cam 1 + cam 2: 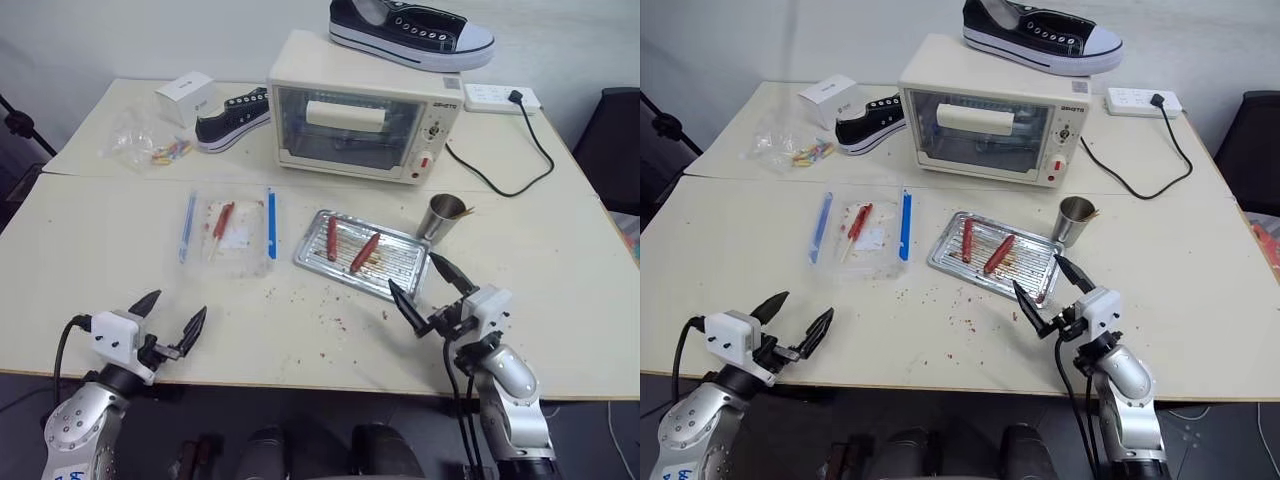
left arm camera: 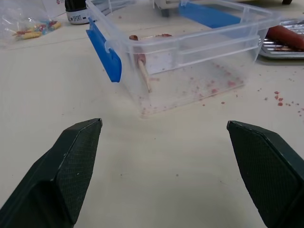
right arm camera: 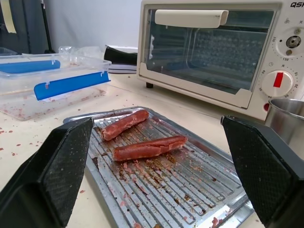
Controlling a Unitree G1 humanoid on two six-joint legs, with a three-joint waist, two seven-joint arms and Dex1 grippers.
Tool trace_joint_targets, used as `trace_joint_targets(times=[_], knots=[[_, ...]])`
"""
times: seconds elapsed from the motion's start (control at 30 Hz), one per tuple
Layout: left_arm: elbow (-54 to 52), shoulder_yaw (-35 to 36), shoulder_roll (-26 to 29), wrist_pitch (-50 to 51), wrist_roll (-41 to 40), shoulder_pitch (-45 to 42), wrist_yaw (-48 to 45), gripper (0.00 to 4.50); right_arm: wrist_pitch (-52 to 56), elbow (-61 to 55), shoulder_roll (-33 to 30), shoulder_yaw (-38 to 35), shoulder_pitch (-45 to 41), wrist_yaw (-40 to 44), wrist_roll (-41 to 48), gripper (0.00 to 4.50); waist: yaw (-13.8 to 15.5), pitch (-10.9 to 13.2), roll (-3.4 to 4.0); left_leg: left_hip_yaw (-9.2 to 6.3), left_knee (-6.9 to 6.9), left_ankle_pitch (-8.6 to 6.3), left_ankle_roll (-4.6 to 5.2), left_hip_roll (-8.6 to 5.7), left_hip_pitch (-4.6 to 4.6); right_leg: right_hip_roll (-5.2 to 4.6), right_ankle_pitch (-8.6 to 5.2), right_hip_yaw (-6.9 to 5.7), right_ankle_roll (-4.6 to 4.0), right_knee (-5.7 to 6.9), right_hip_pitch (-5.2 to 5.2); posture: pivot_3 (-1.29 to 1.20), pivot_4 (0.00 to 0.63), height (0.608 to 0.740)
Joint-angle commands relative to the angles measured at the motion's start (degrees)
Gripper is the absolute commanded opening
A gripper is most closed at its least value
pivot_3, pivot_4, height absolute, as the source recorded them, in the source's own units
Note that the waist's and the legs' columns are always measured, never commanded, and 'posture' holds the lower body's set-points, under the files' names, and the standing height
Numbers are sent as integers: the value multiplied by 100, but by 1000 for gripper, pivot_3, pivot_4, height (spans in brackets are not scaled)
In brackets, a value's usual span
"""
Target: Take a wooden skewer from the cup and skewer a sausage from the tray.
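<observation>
The steel cup (image 1: 440, 217) stands right of the tray (image 1: 402, 262), below the oven. A pale tip of a wooden skewer (image 1: 464, 211) pokes over its rim. Two red-orange sausages lie on the ribbed tray, one (image 1: 331, 238) further left than the other (image 1: 364, 252). My right gripper (image 1: 412, 271) hovers open at the tray's near right corner, a short way in front of the cup, with nothing between its fingers. My left gripper (image 1: 179, 303) is open and empty near the table's front left edge, facing the clear container (image 2: 180, 52).
The clear container with blue clasps (image 1: 228, 228) holds a sausage on a stick (image 1: 222, 222). A cream toaster oven (image 1: 360, 110) carries a black shoe (image 1: 410, 30); another shoe (image 1: 232, 117), a white box (image 1: 186, 97), a plastic bag (image 1: 150, 140) and a power strip (image 1: 500, 97) sit behind.
</observation>
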Motion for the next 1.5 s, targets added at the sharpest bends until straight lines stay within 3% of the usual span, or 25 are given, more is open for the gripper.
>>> trace_joint_targets(times=[0.03, 0.1, 0.2, 0.4, 0.57, 0.8, 0.93, 1.2, 1.5], knots=[[-312, 61, 94, 229, -457, 47, -226, 4467, 62, -37, -150, -56, -63, 98, 130, 4500, -7, 0, 0, 0, 0, 0, 0, 0, 0, 0, 0, 0, 0, 0, 0, 0, 150, 740], [-586, 82, 223, 708, -1087, 47, -489, 4467, 194, -238, -311, -188, -6, 168, 304, 4500, -8, 0, 0, 0, 0, 0, 0, 0, 0, 0, 0, 0, 0, 0, 0, 0, 150, 740], [-826, 127, 845, 767, -1708, 25, -1719, 4467, 439, -705, -797, -565, 319, 416, 710, 4500, 23, 0, 0, -5, 1, 0, 0, -1, -2, -3, 0, 27, -1, -2, 1, 0, 150, 740], [-332, -103, 1872, 986, -1926, -1016, -2860, 4467, 598, -380, -1969, -1941, 1015, 1064, 1276, 4500, 81, -1, 4, -2, 2, 0, 2, -10, 3, 8, -2, 31, -4, -17, 9, 0, 150, 740], [82, -522, 1928, 1267, -2018, -2064, -3274, 4467, 477, 146, -2512, -2231, 983, 1917, 1372, 4500, 48, -1, 5, 30, -14, -4, 7, -4, 54, 17, -2, 29, -4, -16, 36, 0, 150, 740], [496, -695, 1813, 1512, -2020, -2762, -3454, 4467, 2037, -5, -3264, -1846, -76, 2094, 1646, 4500, -80, 0, 7, 50, -17, -3, 4, 8, 65, 17, -2, 38, -3, -3, 28, 0, 150, 740], [483, -729, 1677, 1374, -1833, -2764, -3367, 4467, 2825, 10, -3184, -1445, -844, 1846, 1704, 4500, -65, 1, 6, 49, -16, -2, 3, 7, 57, 14, -2, 35, -3, -1, 25, 0, 150, 740], [69, -767, 1559, 1422, -1780, -2535, -3114, 4467, 3329, 351, -2614, -690, -2130, 1289, 1161, 4500, -60, 1, 6, 49, -11, -2, 3, 4, 40, 10, -1, 36, -2, 2, 9, 0, 150, 740], [-408, -568, 1555, 1497, -1890, -1918, -2852, 4467, 3673, -95, -2649, -778, -2134, 1282, 1223, 4500, -62, 1, 6, 49, -13, -3, 5, 4, 32, 7, -1, 35, -2, -3, 5, 0, 150, 740]])
